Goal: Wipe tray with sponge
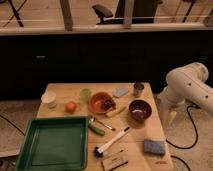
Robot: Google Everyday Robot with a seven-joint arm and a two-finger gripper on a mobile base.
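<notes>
One tool – just off table right edge

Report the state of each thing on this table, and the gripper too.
Green tray: empty, flat on table.
Blue sponge: lying loose, untouched.
Gripper: pointing down beside table's edge, clear of sponge.
Orange bowl: upright, holds something dark.
Dark red bowl: upright.
Brush: lying flat.
Metal cup: upright.
</notes>
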